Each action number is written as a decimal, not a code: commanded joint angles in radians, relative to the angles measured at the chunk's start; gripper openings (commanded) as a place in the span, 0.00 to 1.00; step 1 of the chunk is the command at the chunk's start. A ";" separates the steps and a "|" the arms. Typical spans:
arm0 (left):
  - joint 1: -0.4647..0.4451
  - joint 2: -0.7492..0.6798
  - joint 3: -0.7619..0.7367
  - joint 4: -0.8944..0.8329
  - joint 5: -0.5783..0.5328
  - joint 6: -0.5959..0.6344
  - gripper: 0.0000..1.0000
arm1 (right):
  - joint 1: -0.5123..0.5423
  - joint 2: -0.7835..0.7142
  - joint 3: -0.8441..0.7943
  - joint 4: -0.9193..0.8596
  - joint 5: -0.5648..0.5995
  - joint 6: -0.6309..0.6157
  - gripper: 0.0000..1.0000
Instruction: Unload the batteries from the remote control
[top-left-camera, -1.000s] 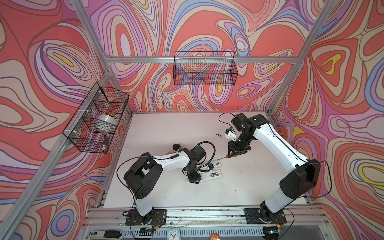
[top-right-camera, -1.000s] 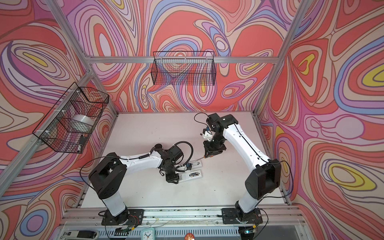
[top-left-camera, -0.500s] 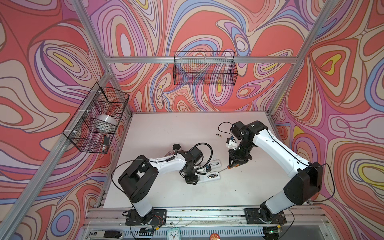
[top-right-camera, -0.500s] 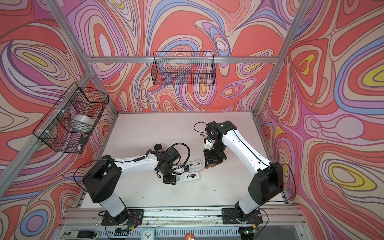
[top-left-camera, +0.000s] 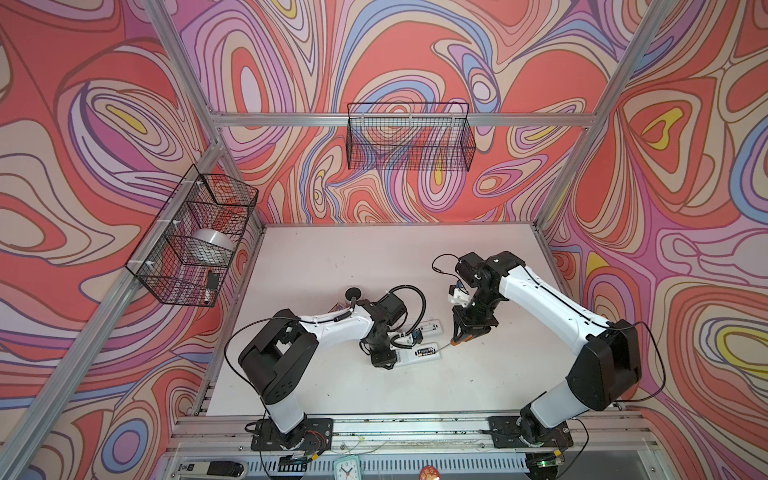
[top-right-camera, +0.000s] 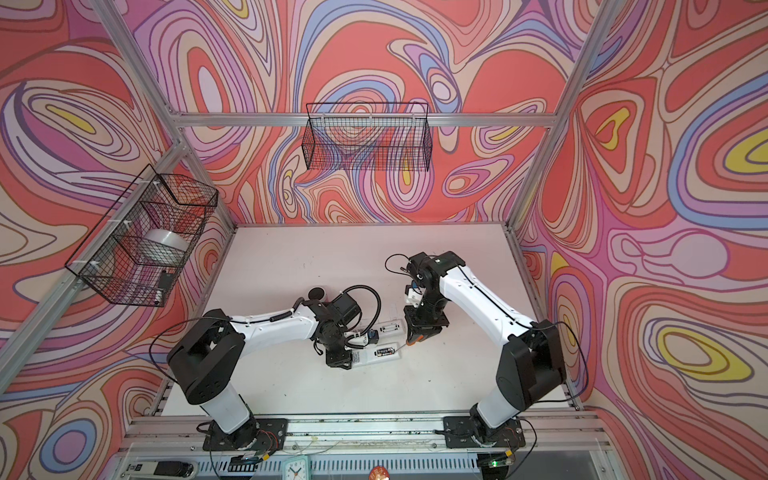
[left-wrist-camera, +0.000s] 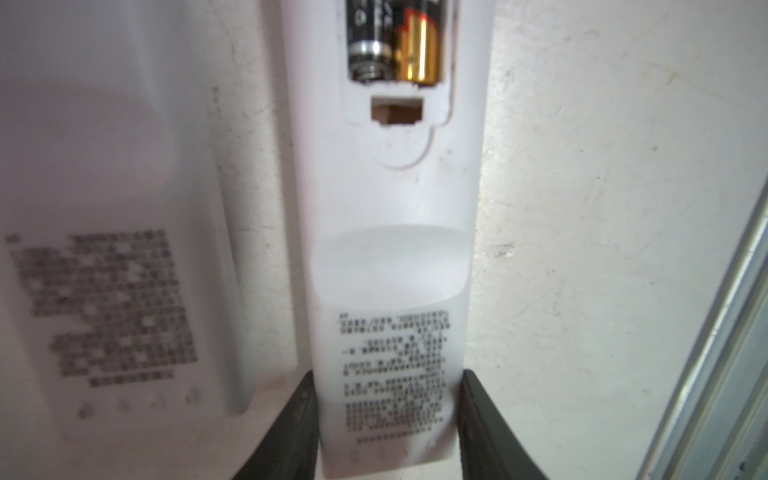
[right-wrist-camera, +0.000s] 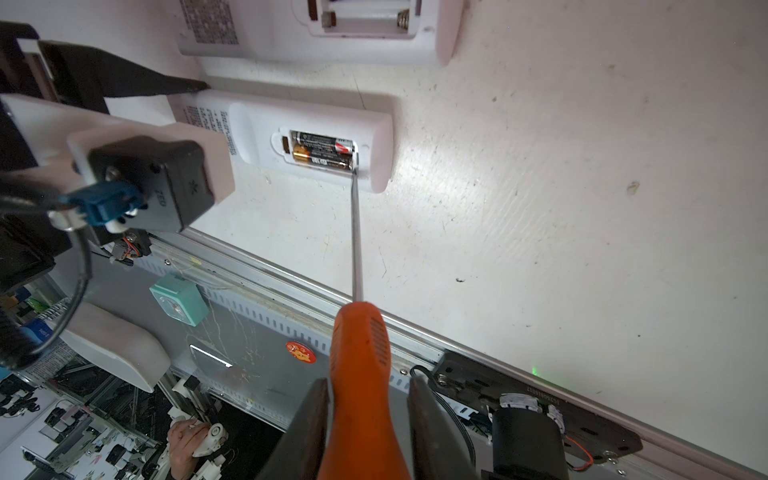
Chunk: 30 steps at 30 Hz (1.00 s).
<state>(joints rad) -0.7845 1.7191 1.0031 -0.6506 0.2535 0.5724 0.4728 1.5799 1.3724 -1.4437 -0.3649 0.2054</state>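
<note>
The remote (top-left-camera: 417, 354) is lying back-up on the white counter (top-left-camera: 353, 266), nearer the front rail than anything else on it. Its long axis is running left to right in both top views, with the right end angling slightly toward the back wall. Its battery bay is standing open. The batteries (right-wrist-camera: 322, 151) are sitting inside it, side by side, lengthwise along the remote. They are pointing opposite ways: one is showing its gold end toward the printed end of the remote, the other its dark end.

The left pincer (left-wrist-camera: 388, 395) is gripping that printed end, its jaws partly spread and pressing on the remote's two long sides.

From the right, the right pincer (right-wrist-camera: 368, 415) is clamping the orange handle of a screwdriver (right-wrist-camera: 361, 353), jaws drawn in close on it. The shaft is slanting down toward the remote. Its tip is resting at the bay's far end, right beside the end of one battery. Whether it is touching the battery itself, I cannot tell.

Just behind, a second remote (top-left-camera: 430, 325) is lying back-up and roughly parallel, its bay also open. Farther back, wire baskets (top-left-camera: 409, 137) are hanging on the left and rear walls.
</note>
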 joint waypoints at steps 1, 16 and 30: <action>0.012 0.053 -0.027 -0.136 -0.067 0.032 0.21 | 0.007 0.007 0.002 0.048 0.001 0.011 0.00; 0.011 0.067 -0.017 -0.134 -0.056 0.038 0.21 | 0.021 0.045 -0.003 0.070 -0.033 -0.033 0.00; 0.012 0.088 -0.001 -0.136 -0.047 0.044 0.21 | 0.068 0.034 -0.038 0.130 -0.121 -0.080 0.00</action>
<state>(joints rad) -0.7795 1.7485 1.0382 -0.6888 0.2623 0.5770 0.5171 1.6066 1.3602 -1.4464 -0.3882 0.1566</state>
